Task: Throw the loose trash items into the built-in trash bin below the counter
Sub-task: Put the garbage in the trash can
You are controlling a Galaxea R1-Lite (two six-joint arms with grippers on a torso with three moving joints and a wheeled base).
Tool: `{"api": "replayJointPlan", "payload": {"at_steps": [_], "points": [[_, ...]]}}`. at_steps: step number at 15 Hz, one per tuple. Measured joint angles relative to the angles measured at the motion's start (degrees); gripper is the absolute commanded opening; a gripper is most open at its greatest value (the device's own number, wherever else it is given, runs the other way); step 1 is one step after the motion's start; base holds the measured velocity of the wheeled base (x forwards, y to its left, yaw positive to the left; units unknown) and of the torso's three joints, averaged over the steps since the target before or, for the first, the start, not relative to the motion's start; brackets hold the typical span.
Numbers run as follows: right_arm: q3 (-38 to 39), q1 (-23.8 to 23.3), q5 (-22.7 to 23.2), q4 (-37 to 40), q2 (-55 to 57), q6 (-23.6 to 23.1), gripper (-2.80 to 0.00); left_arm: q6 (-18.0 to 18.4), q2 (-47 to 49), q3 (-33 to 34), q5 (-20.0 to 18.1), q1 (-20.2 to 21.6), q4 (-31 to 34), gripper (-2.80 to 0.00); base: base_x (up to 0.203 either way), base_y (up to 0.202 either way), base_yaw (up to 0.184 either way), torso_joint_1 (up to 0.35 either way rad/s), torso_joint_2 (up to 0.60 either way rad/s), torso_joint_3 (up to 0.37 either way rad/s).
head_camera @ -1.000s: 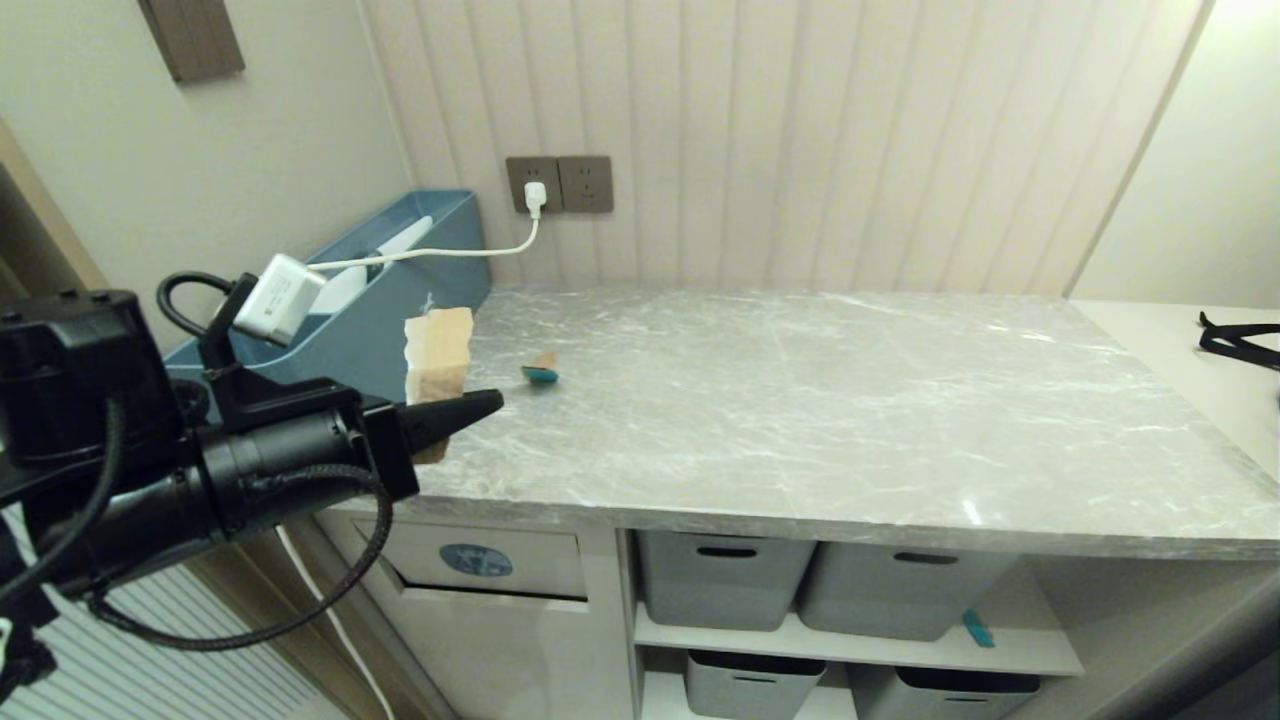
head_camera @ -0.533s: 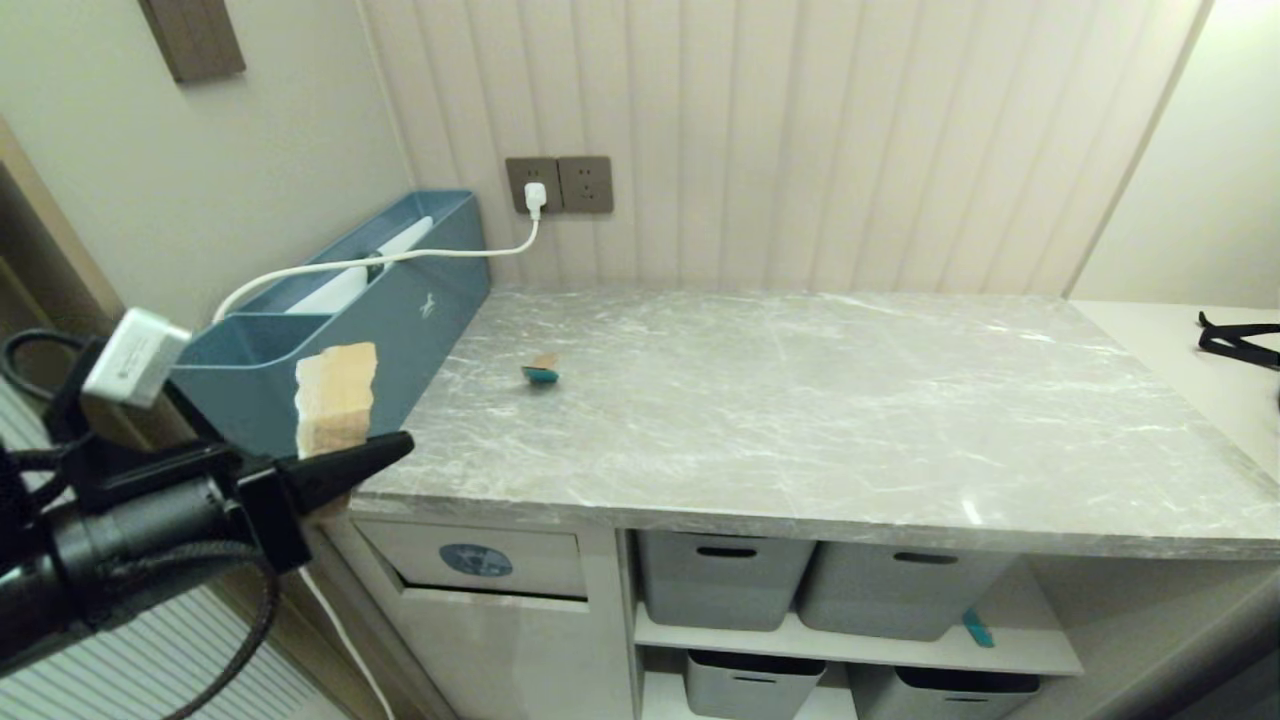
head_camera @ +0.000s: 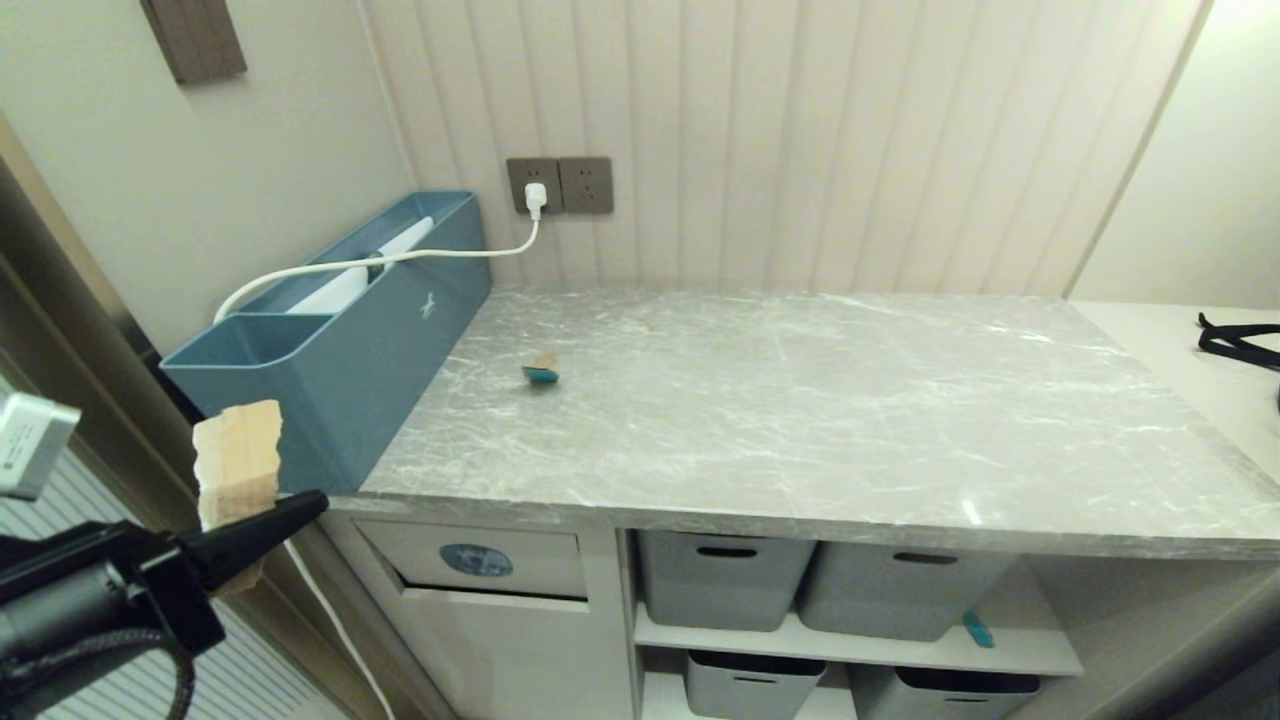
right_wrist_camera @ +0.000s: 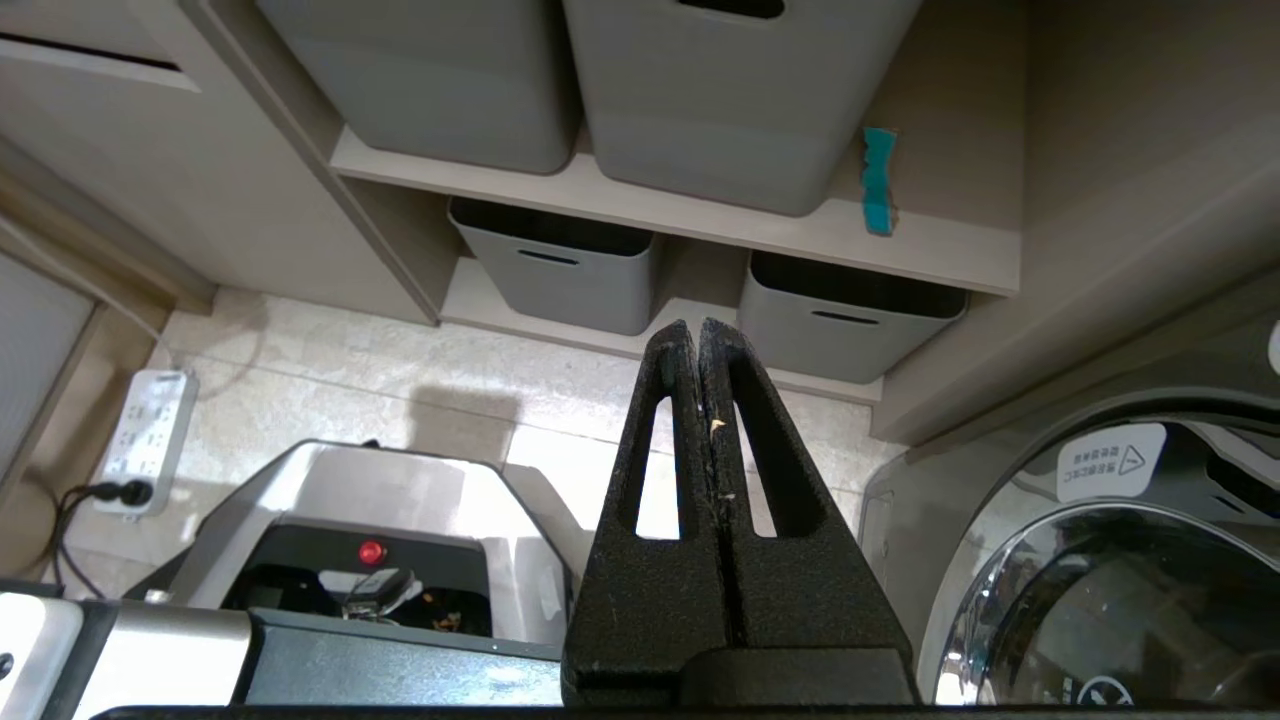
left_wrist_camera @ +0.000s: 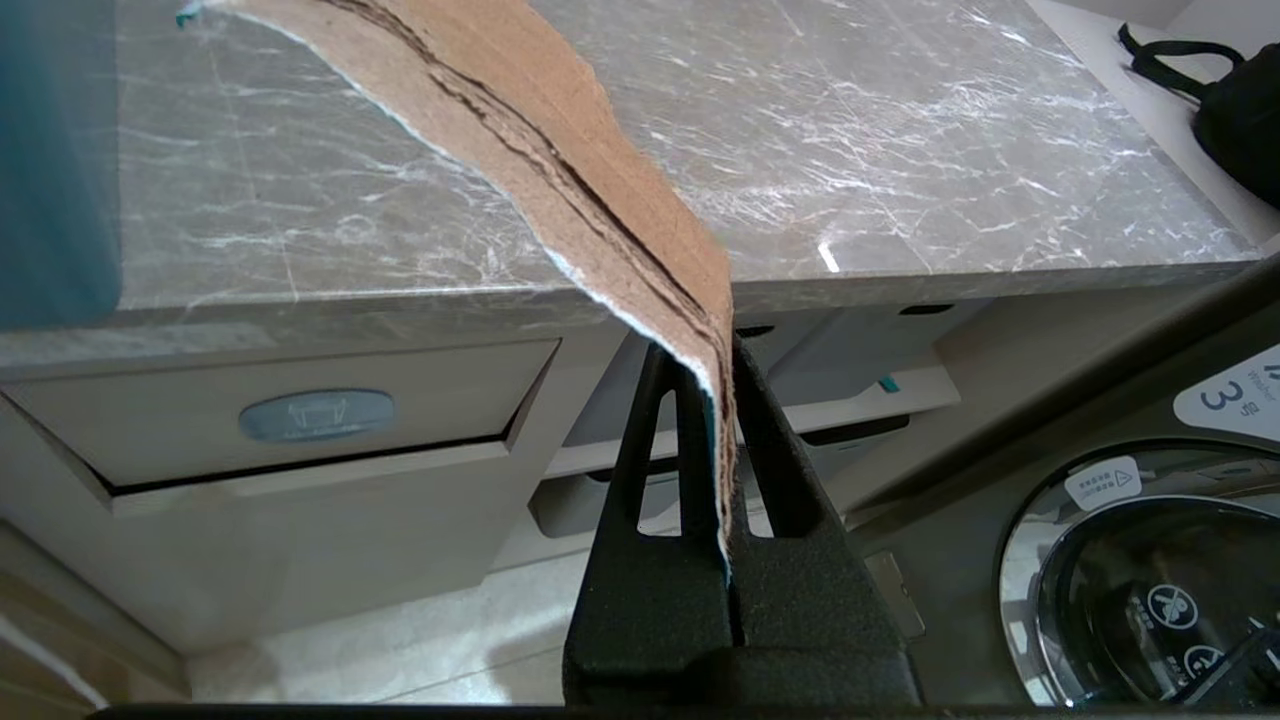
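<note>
Off the counter's (head_camera: pixel 760 400) left front corner now, left gripper (head_camera: pixel 262 530) clamped on torn cardboard scrap (head_camera: pixel 238 470), carried clear of the slab and lower, above-left of built-in trash bin flap (head_camera: pixel 478 560); drop looks near; right gripper (right_wrist_camera: pixel 700 400) closed, empty.

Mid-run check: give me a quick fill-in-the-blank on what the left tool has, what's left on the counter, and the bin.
1. The left tool is shut on a torn piece of ____.
2. One small teal-and-tan scrap lies on the ____.
3. The built-in trash bin flap carries a round ____ sticker.
4. The right tool is shut and holds ____.

Missing words: cardboard; counter; blue; nothing
</note>
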Motion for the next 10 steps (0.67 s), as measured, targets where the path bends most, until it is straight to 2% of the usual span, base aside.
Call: {"api": "replayJointPlan", "payload": {"at_steps": [2, 5, 6, 10], "points": [[0.0, -2.0, 0.0, 0.0, 0.2, 0.0, -2.80, 0.0, -0.5, 0.5, 0.0, 0.2, 0.1, -2.80, 0.000, 0.000, 0.000, 0.000, 0.00, 0.000], [0.0, -10.4, 0.1, 0.0, 2.5, 0.2, -2.80, -0.1, -1.4, 1.4, 0.0, 0.2, 0.1, -2.80, 0.000, 0.000, 0.000, 0.000, 0.00, 0.000], [0.0, -11.7, 0.1, 0.0, 2.2, 0.3, -2.80, -0.1, -1.5, 1.4, 0.0, 0.2, 0.1, -2.80, 0.000, 0.000, 0.000, 0.000, 0.00, 0.000], [0.0, -9.7, 0.0, 0.0, -7.4, 0.6, -2.80, -0.2, -1.3, 0.6, 0.0, 0.2, 0.1, -2.80, 0.000, 0.000, 0.000, 0.000, 0.00, 0.000]]}}
